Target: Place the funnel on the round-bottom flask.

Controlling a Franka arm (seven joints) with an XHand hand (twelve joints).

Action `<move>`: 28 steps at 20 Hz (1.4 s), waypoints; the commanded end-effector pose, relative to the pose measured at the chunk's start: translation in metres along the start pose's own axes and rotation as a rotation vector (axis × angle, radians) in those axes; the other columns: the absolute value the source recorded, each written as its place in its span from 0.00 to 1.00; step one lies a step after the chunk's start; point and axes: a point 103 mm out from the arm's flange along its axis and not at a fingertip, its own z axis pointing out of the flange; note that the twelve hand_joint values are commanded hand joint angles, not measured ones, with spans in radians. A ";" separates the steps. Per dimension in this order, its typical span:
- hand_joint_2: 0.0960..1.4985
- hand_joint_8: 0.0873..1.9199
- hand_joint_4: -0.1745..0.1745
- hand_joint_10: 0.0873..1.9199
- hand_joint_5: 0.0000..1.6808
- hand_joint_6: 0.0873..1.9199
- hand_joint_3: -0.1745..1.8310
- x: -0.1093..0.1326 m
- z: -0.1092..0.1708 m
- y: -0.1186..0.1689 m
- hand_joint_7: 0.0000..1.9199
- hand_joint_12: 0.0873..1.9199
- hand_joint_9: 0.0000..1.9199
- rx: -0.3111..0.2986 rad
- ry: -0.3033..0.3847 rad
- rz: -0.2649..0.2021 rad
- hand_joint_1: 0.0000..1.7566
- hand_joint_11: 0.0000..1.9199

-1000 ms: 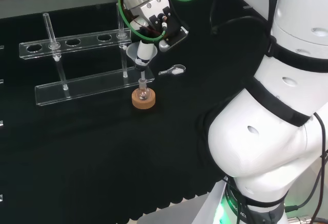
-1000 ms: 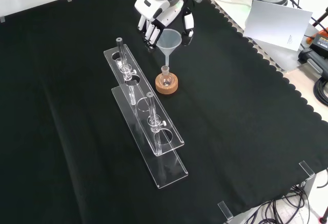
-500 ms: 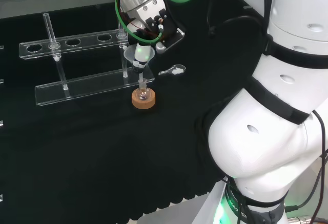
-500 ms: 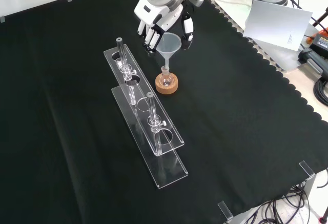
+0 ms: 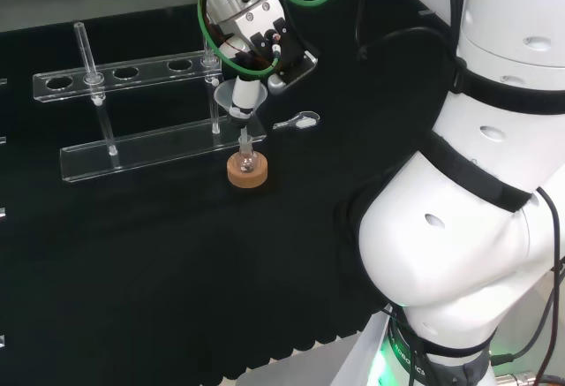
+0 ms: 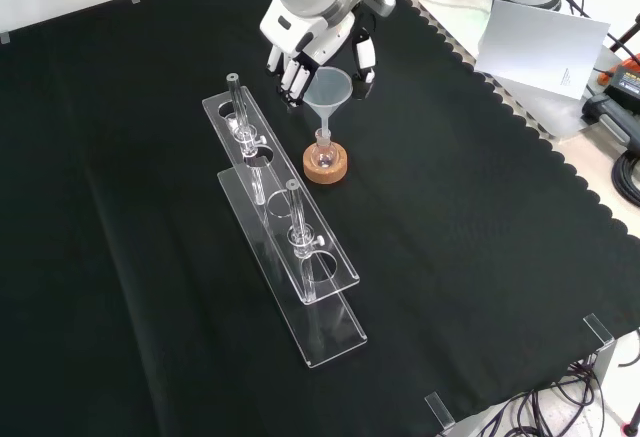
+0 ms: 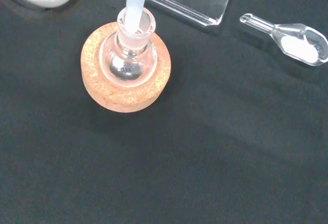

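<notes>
Holding the funnel [image 6: 329, 88] over the desk [image 6: 480, 257], I am keeping the hand [image 6: 318, 45] with its fingers curled round the cone. Stem is sitting in the neck of the round-bottom flask [image 7: 128, 62], which is resting upright in its cork ring [image 7: 126, 93]. Risk I am judging: a sideways drag on release could tip the flask off the ring. Funnel is translucent white, stem narrow, a spoon [image 7: 294, 38] lying nearby.

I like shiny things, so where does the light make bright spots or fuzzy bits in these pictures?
Wrist view: the round-bottom flask glints with bright spots, and the funnel stem looks fuzzy up close. Head view: the arm's white links glare brightly at the right.
</notes>
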 end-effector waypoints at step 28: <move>0.42 0.33 0.42 0.20 0.27 0.28 0.43 0.002 0.027 0.023 0.26 0.65 0.46 0.052 0.003 -0.010 0.47 0.29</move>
